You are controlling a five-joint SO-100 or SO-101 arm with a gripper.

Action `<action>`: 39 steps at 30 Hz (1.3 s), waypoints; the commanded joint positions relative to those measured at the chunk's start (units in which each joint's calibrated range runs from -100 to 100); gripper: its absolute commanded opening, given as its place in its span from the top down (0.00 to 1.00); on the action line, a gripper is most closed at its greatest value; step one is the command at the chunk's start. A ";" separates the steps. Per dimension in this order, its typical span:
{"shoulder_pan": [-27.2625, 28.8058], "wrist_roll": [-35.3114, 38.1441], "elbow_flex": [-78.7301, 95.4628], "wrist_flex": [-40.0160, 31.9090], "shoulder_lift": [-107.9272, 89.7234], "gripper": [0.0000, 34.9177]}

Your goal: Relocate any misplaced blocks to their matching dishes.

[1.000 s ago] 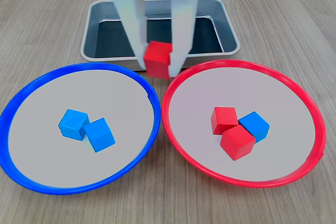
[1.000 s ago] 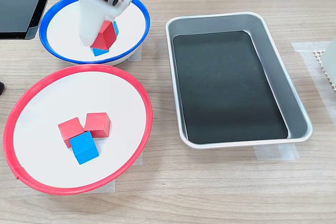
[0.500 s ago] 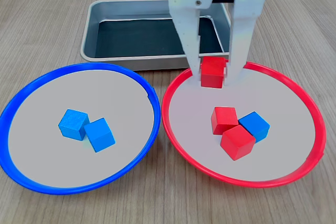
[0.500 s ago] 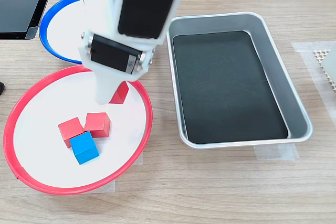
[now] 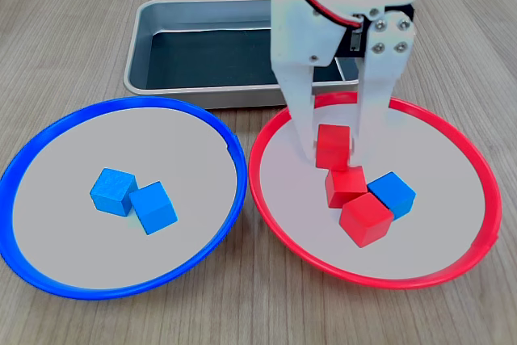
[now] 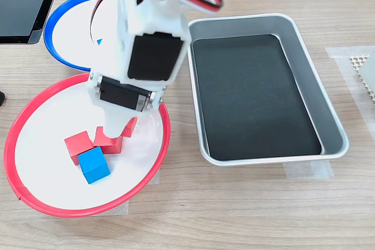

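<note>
The fingers (image 5: 333,148) pinch a red cube (image 5: 332,142) (rigid, light, glossy, likely slippery) by opposite flat faces above the red-rimmed dish (image 5: 452,139).

Wood table (image 5: 73,30): blue-rimmed dish (image 5: 48,131), red-rimmed dish (image 5: 452,139), metal tray (image 5: 161,86).

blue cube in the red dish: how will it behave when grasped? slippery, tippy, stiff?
The blue cube looks rigid, with crisp edges, so it probably won't deform. Its glossy faces may be a bit slick, so a centred pinch seems wise. Flat sides mean it shouldn't roll, but it touches a red cube in the red dish, so a push likely shifts both.
</note>
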 commanded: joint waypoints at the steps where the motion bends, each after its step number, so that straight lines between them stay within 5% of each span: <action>1: -0.47 0.10 -0.72 -0.65 0.31 0.99; 23: 0.76 0.15 -5.00 3.48 2.27 0.86; 30: 1.60 -0.10 -5.91 5.21 2.36 0.56; 39: 1.04 -3.37 -6.27 4.80 -0.37 0.47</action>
